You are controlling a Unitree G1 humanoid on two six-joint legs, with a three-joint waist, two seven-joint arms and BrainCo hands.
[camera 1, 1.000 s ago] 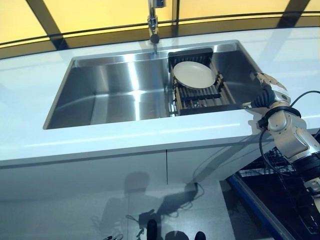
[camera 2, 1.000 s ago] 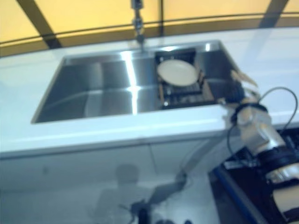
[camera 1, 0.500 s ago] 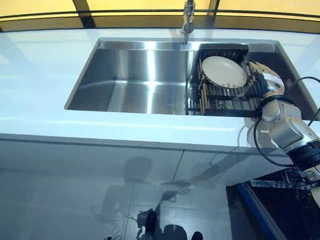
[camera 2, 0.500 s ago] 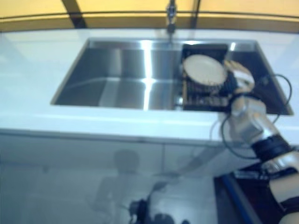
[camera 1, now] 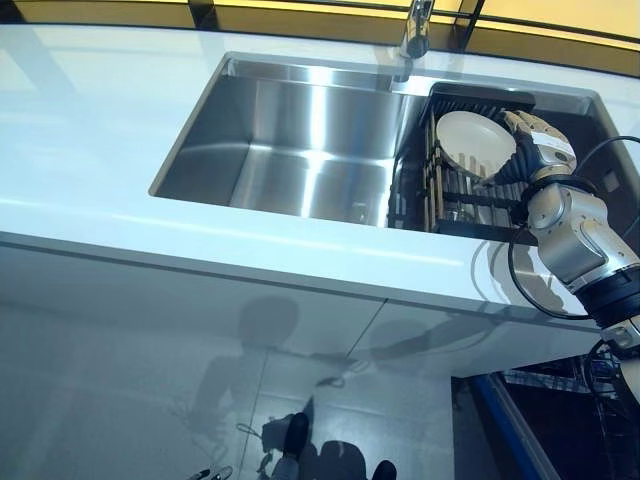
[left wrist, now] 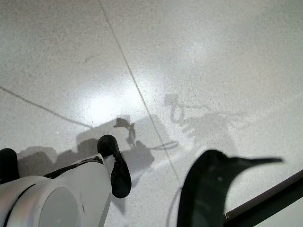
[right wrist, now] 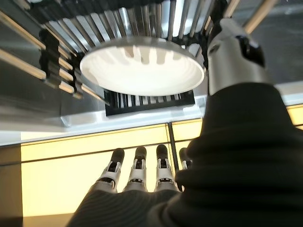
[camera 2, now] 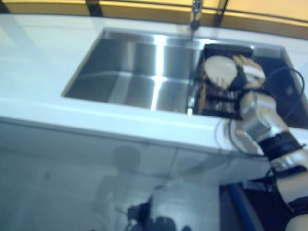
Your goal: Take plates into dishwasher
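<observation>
A white plate lies tilted on a dark slatted drying rack set over the right end of the steel sink. My right hand is at the plate's right rim, open with straight fingers. In the right wrist view the plate lies between the thumb and the fingers, and I see no touch. My left hand barely shows at the bottom edge of the left eye view, low near the floor.
A faucet stands behind the sink. A white counter surrounds the sink, with white cabinet fronts below it. An open dark dishwasher with a blue edge shows at the lower right.
The camera has shifted. My right hand has moved from the right end of the sink over the rack to the plate's right rim.
</observation>
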